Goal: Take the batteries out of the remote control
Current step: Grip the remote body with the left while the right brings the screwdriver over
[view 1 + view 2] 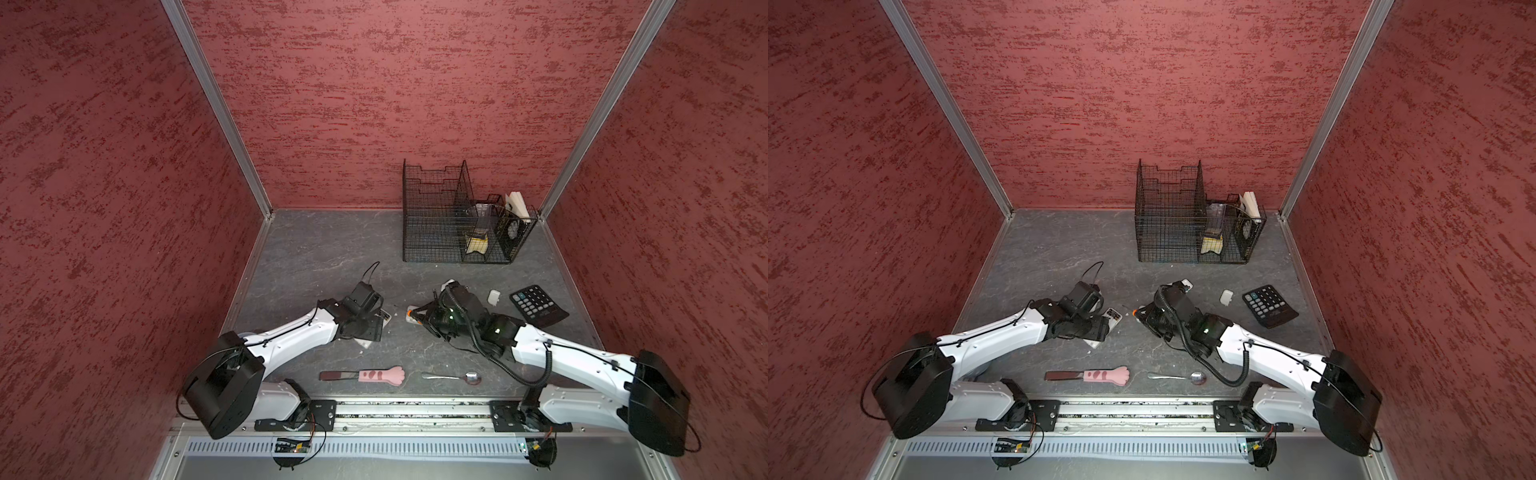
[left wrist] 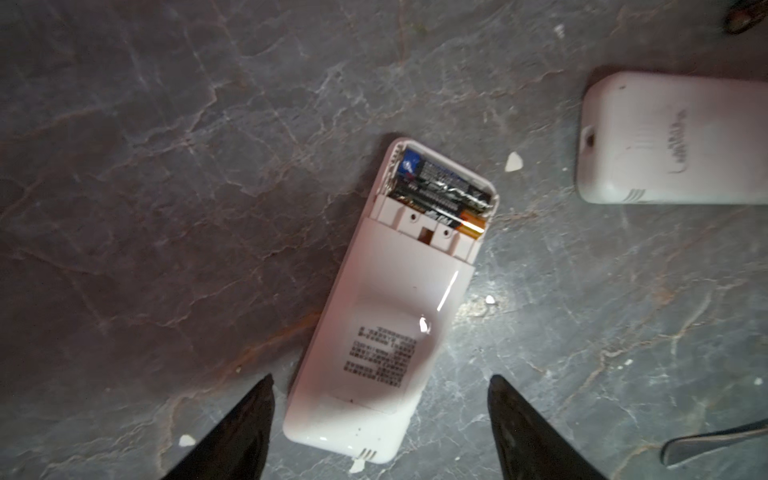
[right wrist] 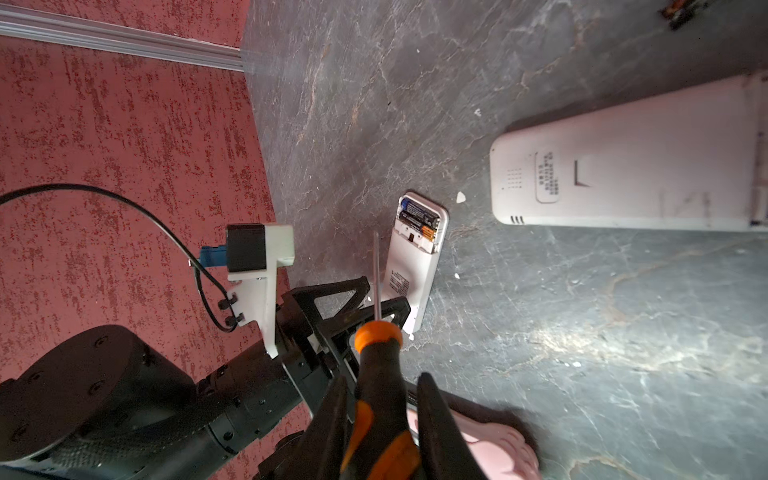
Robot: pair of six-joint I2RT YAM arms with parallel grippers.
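In both top views a grey marbled tabletop (image 1: 324,257) fills the lower middle of the frame. Left of centre, the left pincer (image 1: 371,323) hangs low over a small white plastic remote control (image 1: 364,343). Only the remote's ends show past the black fingers. Right of centre, the right pincer (image 1: 417,318) is mostly hidden under its own wrist. A larger white remote control (image 1: 1186,284) pokes out behind that arm. Further right lie a small white plastic piece (image 1: 493,297) and a black calculator (image 1: 538,306). A black wire basket (image 1: 432,232) stands at the upper right of the tabletop. A pink paw-shaped spatula (image 1: 380,375) and a metal spoon (image 1: 455,377) lie along its lower edge.

In the left wrist view the small remote (image 2: 386,324) lies back up with its compartment uncovered. Two dark cylindrical batteries, one with a gold end and one with a blue end, sit in it side by side. The left pincer (image 2: 381,376) is spread wide and holds nothing. Its fingers (image 2: 249,428) stand either side of the remote's closed end, clear of it.

In the right wrist view the right pincer (image 3: 382,376) is clamped on the handle of a black-and-orange screwdriver (image 3: 376,343). The thin shaft points toward the small remote (image 3: 415,266), with its tip just beside the casing. Whether it touches I cannot tell. The batteries (image 3: 417,218) are in the compartment at the remote's far end.
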